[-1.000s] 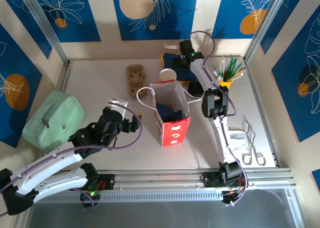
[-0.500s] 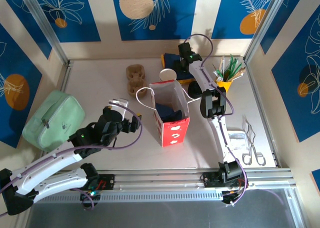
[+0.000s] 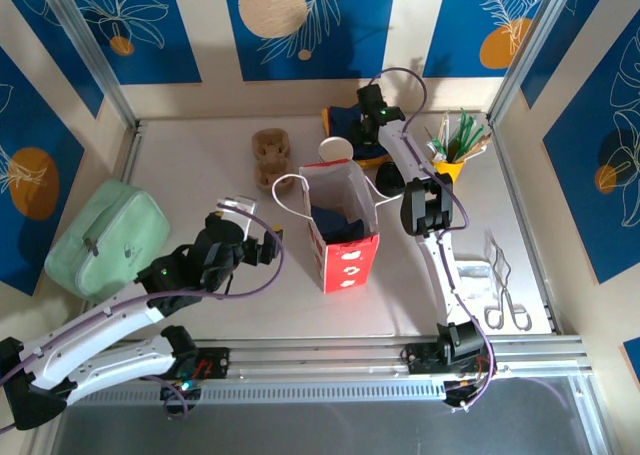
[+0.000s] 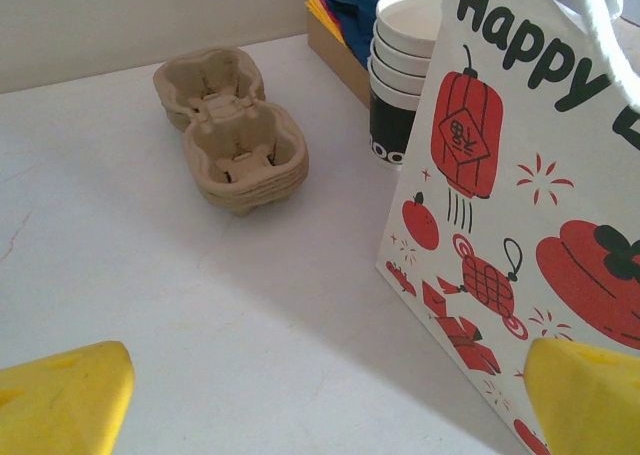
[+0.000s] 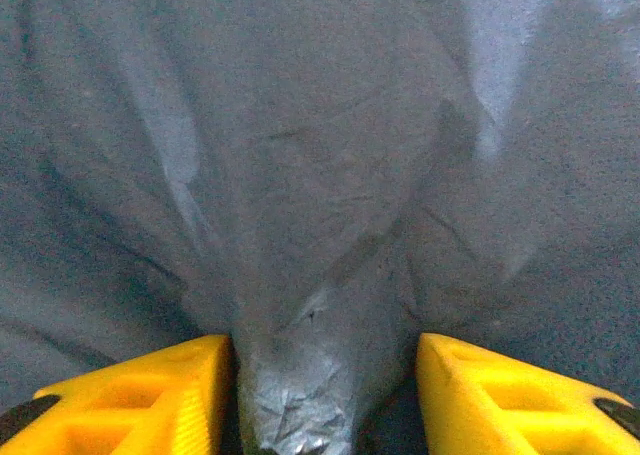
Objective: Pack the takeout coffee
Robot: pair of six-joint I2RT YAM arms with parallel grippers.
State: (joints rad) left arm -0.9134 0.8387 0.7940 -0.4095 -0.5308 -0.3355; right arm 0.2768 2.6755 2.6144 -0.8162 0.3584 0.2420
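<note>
Right claw [image 5: 325, 375] has narrowed onto a puckered fold of dark blue paper [image 5: 300, 175]; whether it grips, I cannot tell. Left claw [image 4: 330, 405] gapes. A stack of paper cups [image 3: 387, 183] stands unpacked on the tabletop [image 3: 200, 165] beside the gift bag [image 3: 345, 245].

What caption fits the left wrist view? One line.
Open left end effector facing pulp cup carrier, stacked cups and printed gift bag.

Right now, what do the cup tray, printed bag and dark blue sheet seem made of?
Cup tray: moulded paper pulp, matte, soft rounded edges. Printed bag: paper, smooth, crisp fold. Dark blue sheet: probably tissue paper, fine sharp crinkles; thin cloth possible.
</note>
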